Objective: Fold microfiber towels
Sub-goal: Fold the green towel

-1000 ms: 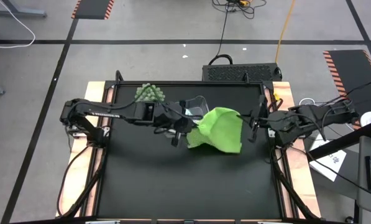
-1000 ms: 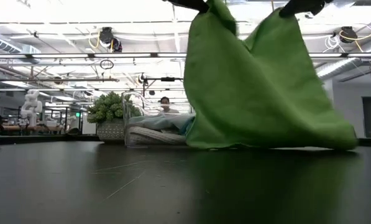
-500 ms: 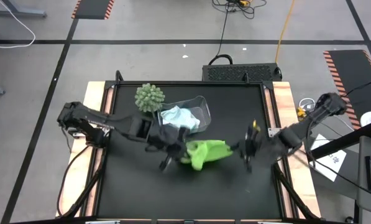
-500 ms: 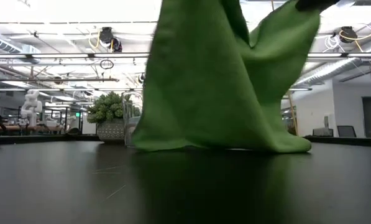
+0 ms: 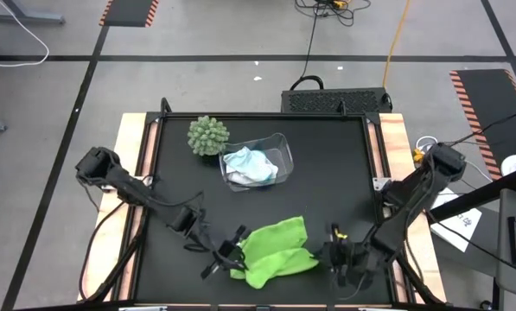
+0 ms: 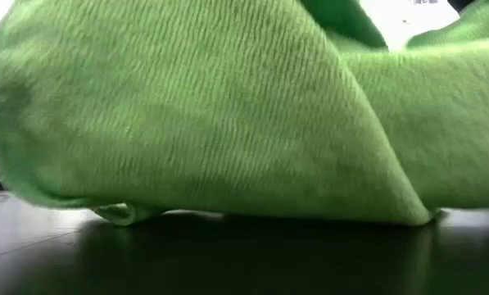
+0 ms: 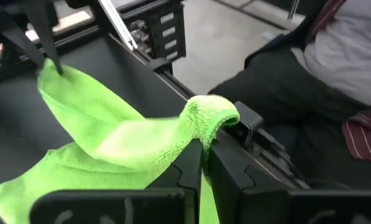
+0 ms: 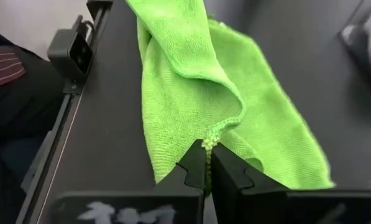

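The lime green towel [image 5: 275, 250] lies bunched near the table's near edge, and its lower folds [image 6: 228, 209] rest on the black tabletop. My left gripper [image 5: 230, 259] is shut on its left end and my right gripper [image 5: 331, 253] is shut on its right end. Both are low over the table. The white and light blue towels [image 5: 251, 166] lie crumpled in the clear bin [image 5: 279, 142] at the far middle. My left gripper pinches a bunched corner [image 7: 213, 118] of the green towel between its two fingers, slanting down from the table's left. The cloth bulges out past the fingertips, and the rest trails slack onto the table toward my right gripper. My right gripper pinches the towel's stitched edge [image 8: 211, 142] between its two fingers, slanting down from the table's right. From there the cloth runs slack away from the fingers and lies on the tabletop.
A round green spiky plant [image 5: 208, 136] stands at the far left beside the bin. A person in dark clothes [image 7: 309, 93] sits just beyond the table's near edge. The black tabletop [image 5: 327, 181] stretches between the bin and the towel.
Both grippers have gone down and toward the table's near edge, carrying the green towel from beside the bin. The towel hung high below them with its lower end on the table. Now it has come down and lies bunched on the tabletop between them.
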`<state>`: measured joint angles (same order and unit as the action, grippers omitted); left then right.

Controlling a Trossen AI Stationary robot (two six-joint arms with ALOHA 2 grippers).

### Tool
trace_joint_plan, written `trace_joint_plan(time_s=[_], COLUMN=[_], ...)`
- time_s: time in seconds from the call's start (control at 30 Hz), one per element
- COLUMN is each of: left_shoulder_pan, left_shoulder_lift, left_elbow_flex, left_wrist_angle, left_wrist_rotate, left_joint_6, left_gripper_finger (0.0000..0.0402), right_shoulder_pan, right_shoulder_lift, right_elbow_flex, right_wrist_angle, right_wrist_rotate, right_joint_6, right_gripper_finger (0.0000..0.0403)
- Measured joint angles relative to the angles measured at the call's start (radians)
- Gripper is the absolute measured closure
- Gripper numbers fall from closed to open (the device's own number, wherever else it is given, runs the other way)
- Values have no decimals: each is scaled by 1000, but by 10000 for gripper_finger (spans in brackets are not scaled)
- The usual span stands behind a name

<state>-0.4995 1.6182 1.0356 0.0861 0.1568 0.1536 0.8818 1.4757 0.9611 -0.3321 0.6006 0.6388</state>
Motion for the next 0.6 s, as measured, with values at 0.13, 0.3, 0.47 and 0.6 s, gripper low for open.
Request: trace_joint_plan(time_s=[0.13, 0.3, 0.47, 0.6], left_shoulder_pan=[-16, -31, -61, -70], left_shoulder_lift=[-1, -1, -2, -7], left_elbow_flex=[-30, -31, -31, -31], left_wrist_angle=[82, 99, 99, 28], left_wrist_rotate=[8, 32, 20, -111], left_joint_6=[8, 22, 26, -27], left_gripper_finger=[355, 318, 257, 213], right_shoulder_pan=[5, 5, 10, 17], right_shoulder_lift=[53, 64, 64, 64], right_elbow_flex=[0, 0, -11, -13], right_wrist_angle=[56, 74, 81, 84], right_wrist_rotate=[0, 0, -1, -12], right_joint_6=[33, 50, 51, 55], right_gripper_finger=[393, 391, 398, 393])
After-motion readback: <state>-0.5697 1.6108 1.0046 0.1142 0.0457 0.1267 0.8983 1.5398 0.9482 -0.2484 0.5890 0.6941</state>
